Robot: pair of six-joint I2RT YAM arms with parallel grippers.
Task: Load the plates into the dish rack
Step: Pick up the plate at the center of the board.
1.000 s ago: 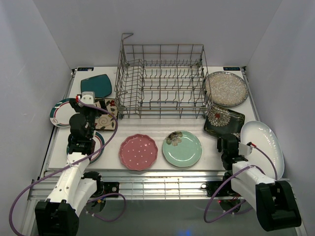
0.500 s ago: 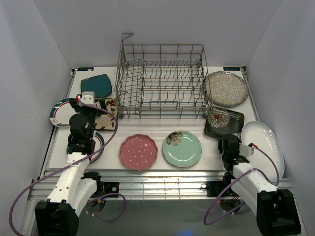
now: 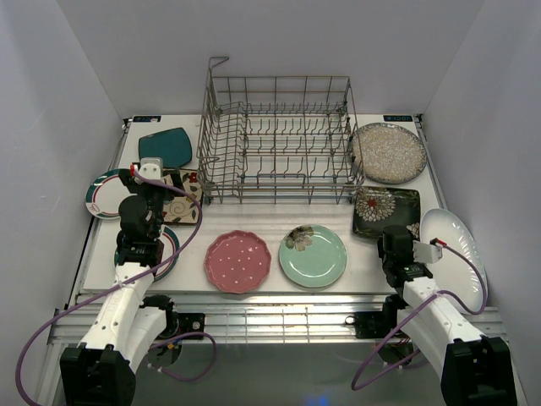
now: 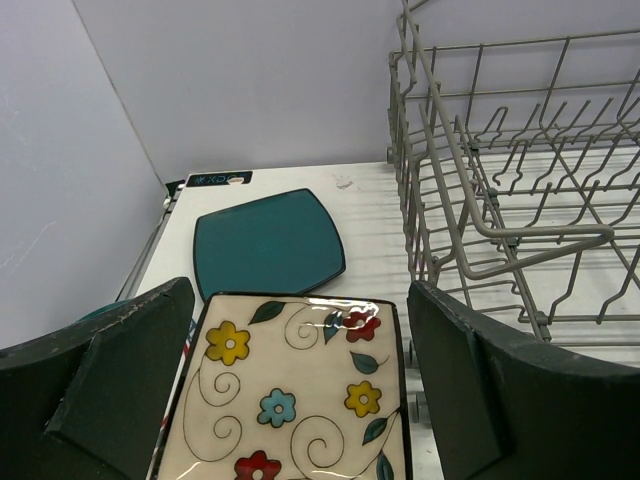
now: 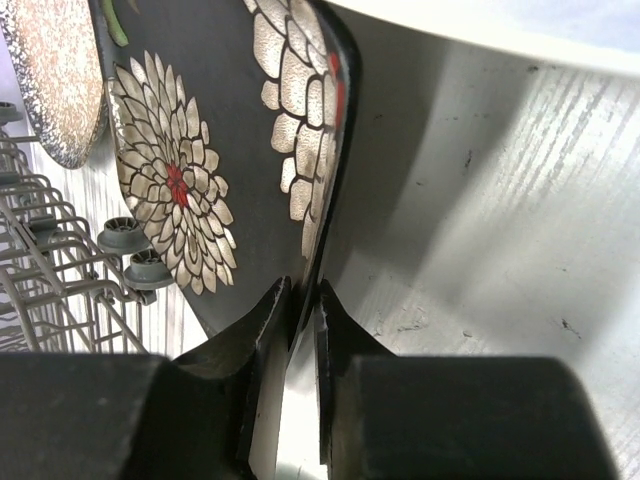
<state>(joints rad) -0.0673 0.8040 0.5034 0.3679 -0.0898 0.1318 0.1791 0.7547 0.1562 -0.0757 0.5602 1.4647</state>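
The grey wire dish rack [image 3: 279,139] stands empty at the back. My right gripper [image 3: 395,243] [image 5: 305,300] is shut on the near edge of the dark floral square plate [image 3: 385,209] [image 5: 200,150], which is tipped up in the right wrist view. My left gripper [image 3: 155,179] [image 4: 300,330] hangs open over the cream flowered square plate [image 3: 179,196] [image 4: 290,390], holding nothing. A teal square plate [image 3: 165,148] [image 4: 268,245] lies behind it. Pink dotted [image 3: 238,261] and mint green [image 3: 313,255] plates lie at the front.
A speckled silver plate [image 3: 388,152] sits right of the rack. A big white oval plate [image 3: 456,254] lies beside my right arm. White rimmed round plates [image 3: 103,193] [image 3: 169,245] lie by my left arm. White walls close in on three sides.
My right jaws have closed on the dark floral plate's edge, and the wrist shifted right. The plate turned squarer to the rack, and the oval plate looks nudged. The left arm is still.
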